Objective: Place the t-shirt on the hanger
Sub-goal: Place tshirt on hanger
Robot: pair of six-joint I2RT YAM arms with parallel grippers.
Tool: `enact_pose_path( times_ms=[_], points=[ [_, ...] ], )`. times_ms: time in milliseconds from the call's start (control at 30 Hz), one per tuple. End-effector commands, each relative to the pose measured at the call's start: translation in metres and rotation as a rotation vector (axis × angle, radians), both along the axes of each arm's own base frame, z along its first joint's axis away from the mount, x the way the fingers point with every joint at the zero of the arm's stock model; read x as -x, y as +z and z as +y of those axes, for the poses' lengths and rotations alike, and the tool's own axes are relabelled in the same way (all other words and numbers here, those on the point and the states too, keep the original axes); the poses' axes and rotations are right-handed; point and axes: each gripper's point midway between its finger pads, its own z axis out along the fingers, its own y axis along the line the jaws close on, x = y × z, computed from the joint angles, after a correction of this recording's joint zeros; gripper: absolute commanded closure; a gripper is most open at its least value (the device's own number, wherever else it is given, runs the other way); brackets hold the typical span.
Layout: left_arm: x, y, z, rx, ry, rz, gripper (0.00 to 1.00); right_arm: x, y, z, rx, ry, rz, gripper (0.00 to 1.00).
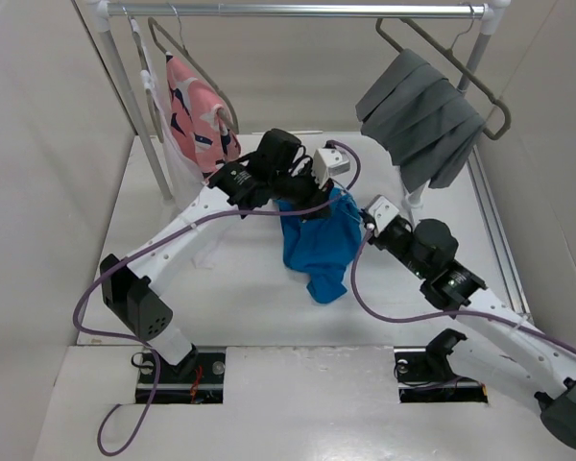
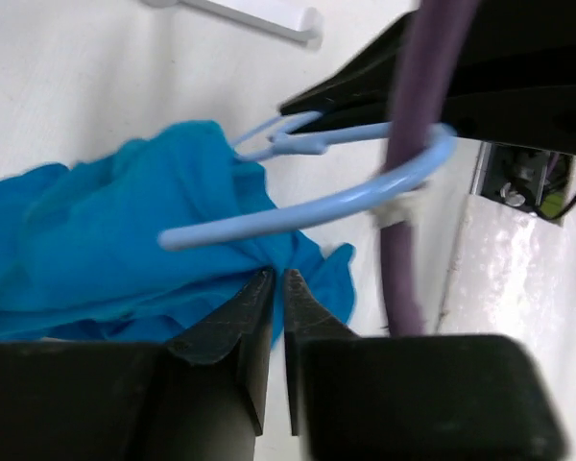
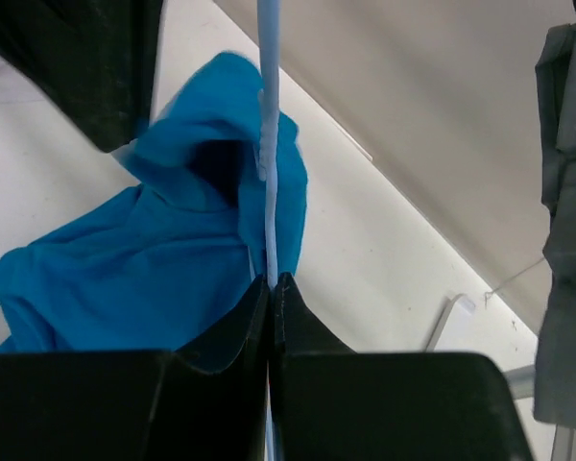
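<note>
Overhead, you get the whole bench (image 1: 221,288). A pink patterned garment (image 1: 197,115) hangs at the left end of the rail (image 1: 298,11). Your left arm (image 1: 187,226) stretches diagonally from its base up to the middle, wrist turned to the right.

The left wrist view shows you the left tool (image 2: 278,279). Its jaws are pressed almost together with a fold of the t-shirt (image 2: 106,240) right at their tips, but you cannot tell whether cloth is caught between them. That view also gives you the hanger (image 2: 307,206), its hook curving just above the cloth, and a purple cable (image 2: 408,250) crossing in front of it.

From above, the t-shirt lies in a bunch below the two wrists, on the middle of the bench.

Your right arm (image 1: 461,288) comes in from the lower right corner, bent at the elbow, wrist pointing at the cloth. The right wrist view shows the right tool (image 3: 271,280) clamped on the hanger's thin wire. The wire runs straight up from the fingertips with the t-shirt lying behind it.

At far right, a grey pleated garment (image 1: 422,120) hangs from the rail.
</note>
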Motion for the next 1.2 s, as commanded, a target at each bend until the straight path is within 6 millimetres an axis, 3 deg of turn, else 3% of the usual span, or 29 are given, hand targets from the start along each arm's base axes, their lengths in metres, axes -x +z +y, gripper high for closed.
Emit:
enact_pose_path(
  times_ms=[0,33,100,133,167,200,267,300,333,367,400,433,467,500,533,567,633,833,933,967,1067,1100,1167],
  points=[
    [0.025,0.019,0.002,0.042,-0.084,-0.017,0.93,-0.013,0.029,0.000,-0.087,0.046,-0.155,1.00],
    [0.026,0.021,0.005,0.035,-0.085,-0.035,0.88,-0.013,0.012,-0.001,-0.076,0.064,-0.140,1.00],
    [0.018,0.025,0.008,0.014,-0.102,-0.119,0.80,-0.011,0.008,0.000,-0.091,0.127,-0.182,1.00],
    [0.016,0.028,0.011,0.010,-0.099,-0.155,0.71,-0.008,-0.015,-0.002,-0.087,0.146,-0.153,1.00],
    [0.009,0.032,0.013,-0.006,-0.077,-0.196,0.68,-0.008,-0.025,-0.002,-0.090,0.160,-0.142,1.00],
    [-0.003,0.037,0.026,-0.010,-0.041,-0.226,0.64,-0.003,-0.021,0.001,-0.111,0.209,-0.176,1.00],
    [-0.019,0.050,0.041,-0.004,-0.010,-0.330,0.52,-0.006,-0.045,-0.005,-0.104,0.214,-0.131,1.00],
    [-0.035,0.052,0.056,-0.025,0.040,-0.385,0.47,-0.004,-0.046,-0.002,-0.102,0.252,-0.132,1.00],
    [-0.042,0.038,0.064,-0.061,0.047,-0.418,0.41,-0.004,-0.048,-0.001,-0.101,0.264,-0.129,1.00],
    [-0.048,0.036,0.070,-0.096,0.026,-0.517,0.35,-0.006,-0.056,-0.001,-0.086,0.273,-0.111,1.00],
    [-0.056,0.054,0.075,-0.082,0.058,-0.642,0.31,-0.005,-0.060,0.002,-0.083,0.291,-0.096,1.00],
    [-0.055,0.029,0.078,-0.114,0.028,-0.664,0.22,-0.007,-0.059,0.003,-0.074,0.310,-0.100,1.00],
    [-0.056,0.025,0.079,-0.113,0.014,-0.720,0.18,-0.008,-0.068,0.005,-0.069,0.320,-0.071,1.00],
    [-0.061,0.049,0.077,-0.062,0.021,-0.876,0.14,-0.011,-0.067,0.006,-0.062,0.320,-0.076,1.00],
    [-0.063,0.047,0.077,-0.051,0.022,-0.923,0.10,-0.011,-0.067,0.010,-0.062,0.343,-0.071,1.00],
    [-0.067,0.018,0.080,-0.082,0.012,-0.921,0.07,-0.012,-0.069,0.009,-0.061,0.345,-0.066,1.00],
    [-0.073,0.017,0.076,-0.099,-0.028,-1.001,0.06,-0.018,-0.070,0.011,-0.060,0.357,-0.055,1.00],
    [-0.105,-0.006,0.075,-0.092,-0.067,-0.924,0.08,-0.019,-0.061,0.020,-0.069,0.421,-0.054,1.00],
    [-0.101,-0.028,0.071,-0.065,-0.249,-0.952,0.08,-0.018,-0.064,0.022,-0.069,0.439,-0.045,1.00],
    [-0.090,-0.050,0.069,-0.071,-0.336,-0.903,0.08,-0.018,-0.064,0.022,-0.069,0.439,-0.044,1.00],
    [-0.082,-0.056,0.061,-0.042,-0.474,-0.903,0.08,-0.019,-0.056,0.024,-0.071,0.449,-0.063,1.00],
    [-0.076,-0.077,0.056,-0.046,-0.515,-0.809,0.08,-0.018,-0.056,0.024,-0.077,0.448,-0.056,1.00],
    [-0.076,-0.067,0.041,-0.028,-0.545,-0.802,0.11,-0.020,-0.051,0.024,-0.078,0.449,-0.067,1.00]
  ],
)
